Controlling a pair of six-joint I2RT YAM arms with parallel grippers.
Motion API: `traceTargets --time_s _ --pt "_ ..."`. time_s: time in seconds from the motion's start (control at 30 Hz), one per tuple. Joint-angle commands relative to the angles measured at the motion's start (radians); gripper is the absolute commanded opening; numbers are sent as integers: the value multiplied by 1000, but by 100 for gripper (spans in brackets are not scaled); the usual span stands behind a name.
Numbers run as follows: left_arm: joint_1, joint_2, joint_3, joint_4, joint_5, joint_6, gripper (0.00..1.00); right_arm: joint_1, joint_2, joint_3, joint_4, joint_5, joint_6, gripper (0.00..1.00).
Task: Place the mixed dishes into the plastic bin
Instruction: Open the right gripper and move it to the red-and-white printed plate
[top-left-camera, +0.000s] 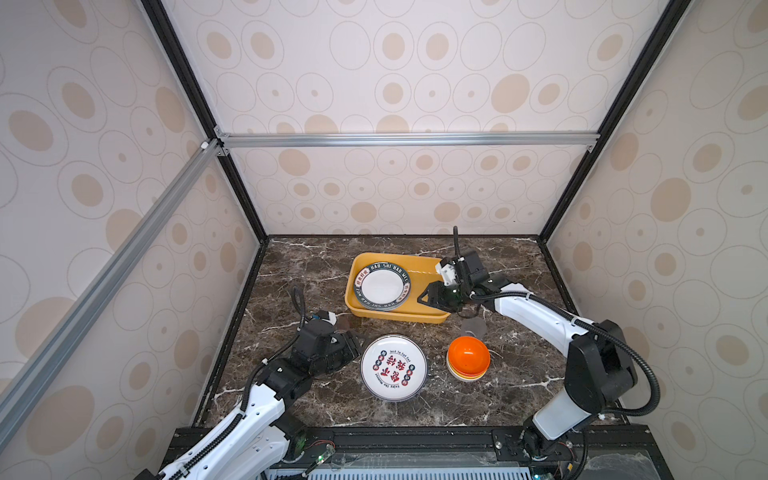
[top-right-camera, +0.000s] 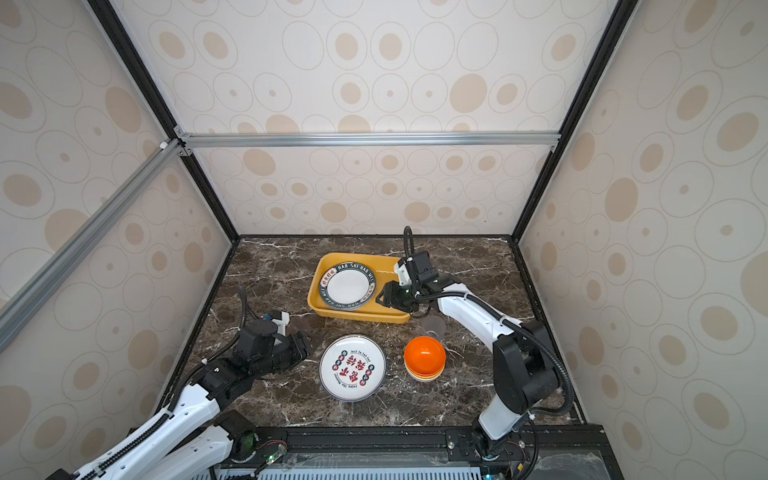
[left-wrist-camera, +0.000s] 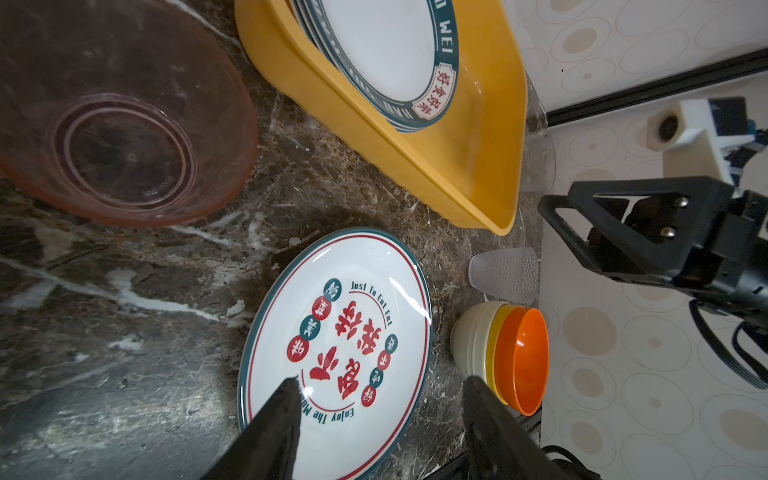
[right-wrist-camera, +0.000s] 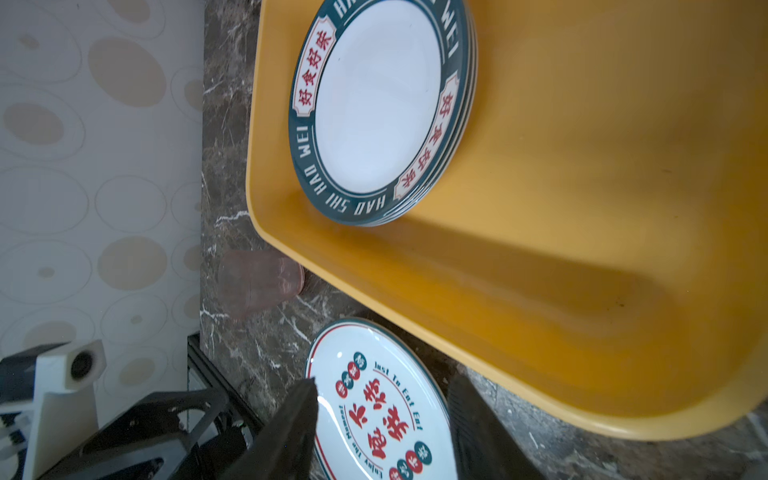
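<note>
Table: I see a dark marble tabletop (top-left-camera: 291, 270) with white veins, and every dish is in reach of my two arms.
Bin: the mustard-yellow plastic bin (top-left-camera: 395, 316) sits at the middle of the table towards the back wall.
Green-rimmed plates: a stack of white plates with dark green lettered rims (top-left-camera: 382, 286) lies inside the bin, in its left half.
Red-character plate: one white plate with red characters (top-left-camera: 393, 368) lies flat on the table, in front of the bin.
Bowls: a nested stack (top-left-camera: 468, 357), orange on top, then yellow, then off-white, stands just right of that plate.
Greyish cup: it (top-left-camera: 473, 328) stands on the table between the bowls and the bin.
Pinkish cup: the translucent cup (left-wrist-camera: 120, 116) is on the table near the bin's front left corner, just beside my left gripper.
Left gripper: it (left-wrist-camera: 381, 382) is raised at the left edge of the red-character plate, jaws spread and empty.
Right gripper: it (right-wrist-camera: 382, 380) hangs over the bin's right half, clear of the plate stack, jaws parted with nothing between them.
</note>
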Motion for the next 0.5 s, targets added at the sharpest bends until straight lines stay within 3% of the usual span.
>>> traceTargets --time_s 0.0,0.47 --pt "-27 -2 -12 -30 -9 14 62 7 -51 -39 -61 -88 -60 54" --pt "-127 14 -124 12 -57 -57 62 53 -121 -166 -92 -206 -118 51"
